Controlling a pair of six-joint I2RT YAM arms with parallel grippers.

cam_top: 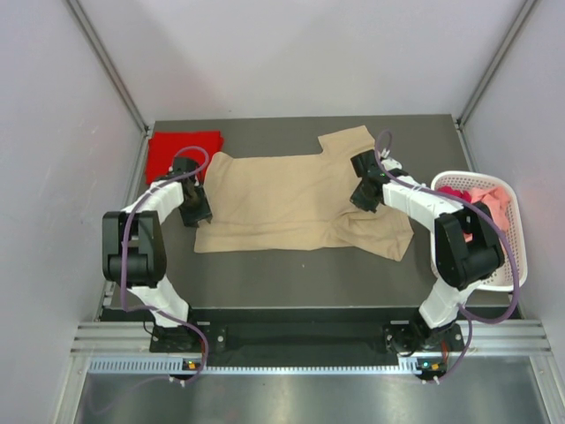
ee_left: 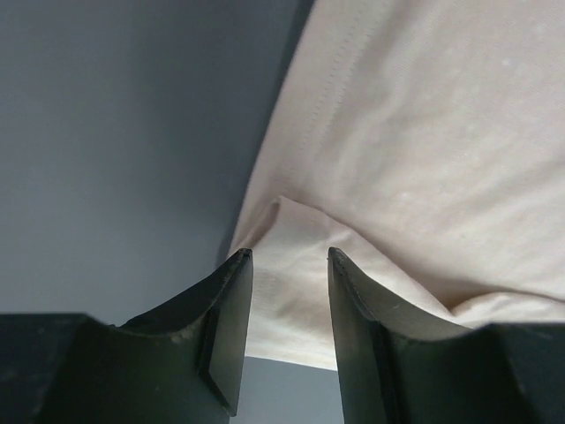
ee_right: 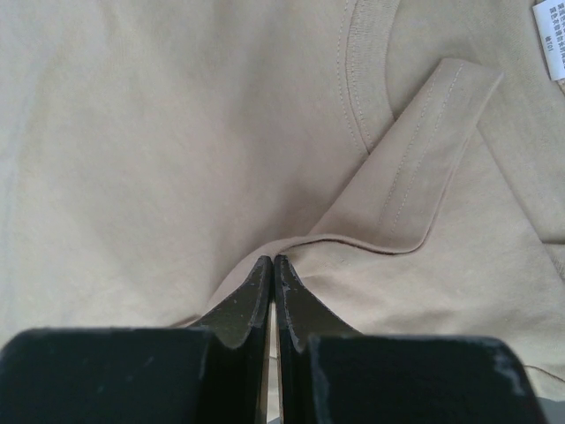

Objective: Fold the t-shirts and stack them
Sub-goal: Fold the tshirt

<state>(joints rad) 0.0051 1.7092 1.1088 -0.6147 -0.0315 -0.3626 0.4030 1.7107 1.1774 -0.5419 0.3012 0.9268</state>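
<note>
Tan shirt [cam_top: 282, 199] lies spread across the middle of the dark table [cam_top: 291, 276], mostly flat, long axis left to right. Its right end is doubled over on itself, one sleeve sticking out toward the back. Left claw [cam_top: 196, 212] sits low at the shirt's left edge. In the left wrist view its two fingers [ee_left: 225, 309] stand spread with a plain gap; hem and a small rumple of tan cloth show in and beyond the gap, nothing pinched. Right claw [cam_top: 362, 199] is down on the right part of the same shirt, near the neck. In the right wrist view the fingertips [ee_right: 260, 287] are pressed together where a raised fold meets them. Creases run toward the tips; cannot tell whether cloth is caught between them. Collar seam and a turned-over strip of hem lie just beyond; a white tag [ee_right: 547, 40] shows at the corner. Red shirt [cam_top: 184, 152], folded flat, sits at the back left corner, just beside the tan one. White basket [cam_top: 523, 252] stands off the right edge of the table with pink cloth [cam_top: 490, 199] and some red cloth [cam_top: 452, 192] bunched inside.
</note>
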